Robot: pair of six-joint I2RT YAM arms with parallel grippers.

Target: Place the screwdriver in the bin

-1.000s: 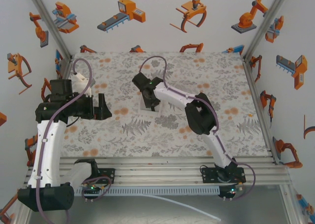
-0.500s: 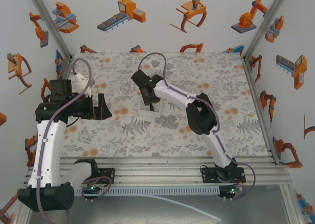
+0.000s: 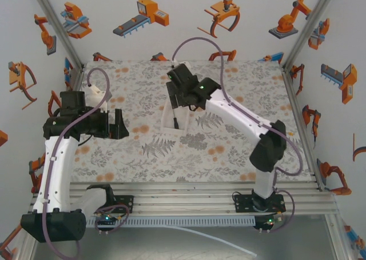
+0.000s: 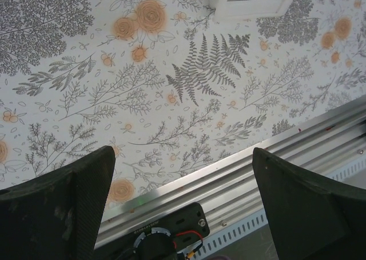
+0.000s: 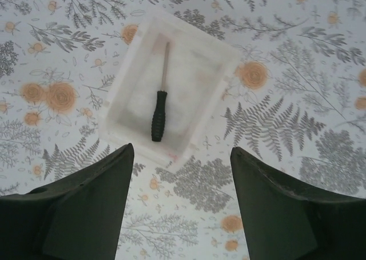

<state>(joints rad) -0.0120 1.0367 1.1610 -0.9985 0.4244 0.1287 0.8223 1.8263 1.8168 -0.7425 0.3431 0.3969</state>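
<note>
The black screwdriver (image 5: 159,116) lies flat inside the whitish bin (image 5: 122,94), handle toward the camera and shaft pointing away. My right gripper (image 5: 181,151) hovers open above the bin's near side, holding nothing. From above, the right gripper (image 3: 179,100) hangs just past the bin (image 3: 166,128), where the screwdriver (image 3: 175,122) shows as a thin dark line. My left gripper (image 3: 119,124) stands open and empty to the left of the bin. In the left wrist view the left gripper (image 4: 183,152) spans bare cloth, and the bin's (image 4: 247,10) corner shows at the top.
The floral tablecloth (image 3: 229,140) covers the table. An aluminium rail (image 3: 183,191) runs along the near edge, and the arm bases (image 3: 258,204) sit on it. Side walls with robot stickers close in left and right. A black motor base (image 4: 166,237) lies below the left gripper.
My right arm has risen above the bin, stretching out, and its gripper has left the screwdriver lying in the bin. The left arm has stayed put.
</note>
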